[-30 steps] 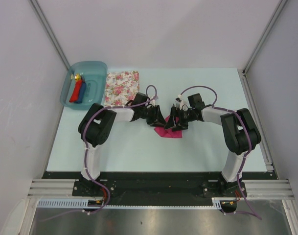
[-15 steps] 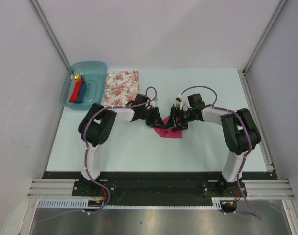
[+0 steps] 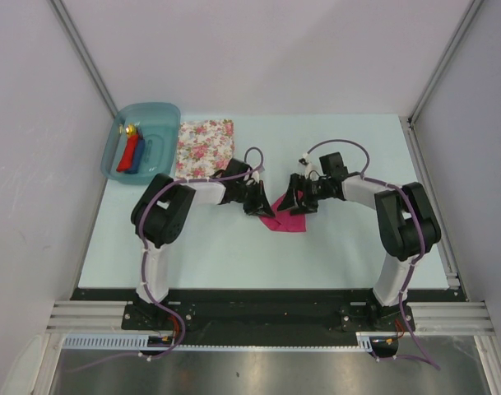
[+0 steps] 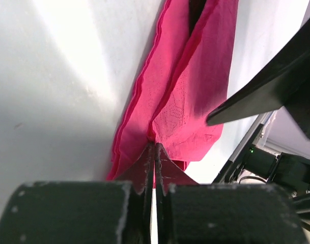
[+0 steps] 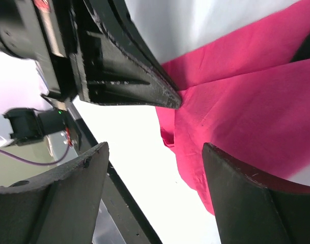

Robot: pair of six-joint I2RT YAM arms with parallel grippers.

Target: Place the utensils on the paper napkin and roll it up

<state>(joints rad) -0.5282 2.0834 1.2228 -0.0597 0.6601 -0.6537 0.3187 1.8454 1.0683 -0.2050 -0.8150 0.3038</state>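
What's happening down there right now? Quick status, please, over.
Left tool shut, pinching pink napkin fold. Right tool open over napkin edge. Utensils not clearly visible. Tools crowd each other; nothing else near.

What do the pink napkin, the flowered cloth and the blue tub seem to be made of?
The pink napkin is likely thin matte paper: fine embossed dots and sharp creases show. The flowered cloth is probably matte fabric with a rose print, though the weave is too small to tell. The blue tub looks like smooth plastic, with tinted see-through walls.
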